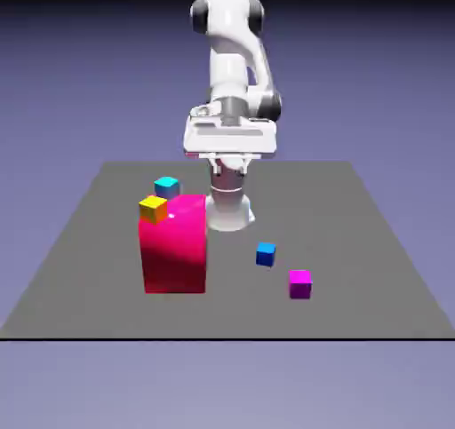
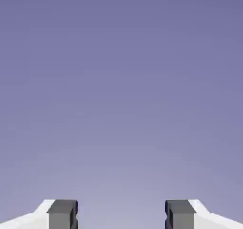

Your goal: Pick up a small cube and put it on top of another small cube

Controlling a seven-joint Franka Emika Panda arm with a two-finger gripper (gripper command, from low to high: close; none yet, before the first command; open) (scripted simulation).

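Nothing of the stacking is showing as done yet. The small royal-blue cube (image 1: 265, 255) is sitting alone on the grey table (image 1: 373, 267), with nothing on top of it and nothing under it but the table. Taking the big pink-red block (image 1: 174, 245) as the middle of a clock in the exterior view, the blue cube is lying at about three o'clock, well apart from it. The magenta-purple cube (image 1: 300, 283) is resting near the blue one, at roughly four o'clock from it, not touching. A cyan cube (image 1: 166, 186) is sitting at about twelve o'clock from the block, behind it, and an orange cube (image 1: 153, 209) is perched at the block's top corner, around eleven o'clock.

The pincer (image 2: 121, 214) is standing apart, and its fingertips (image 2: 62, 214) are framing only plain backdrop; nothing is being held. The arm (image 1: 233, 81) is hanging high above the table, far from every cube.

Judging from this, the whole job is remaining: reaching down, grasping the blue cube, lifting it, and setting it on another small cube.
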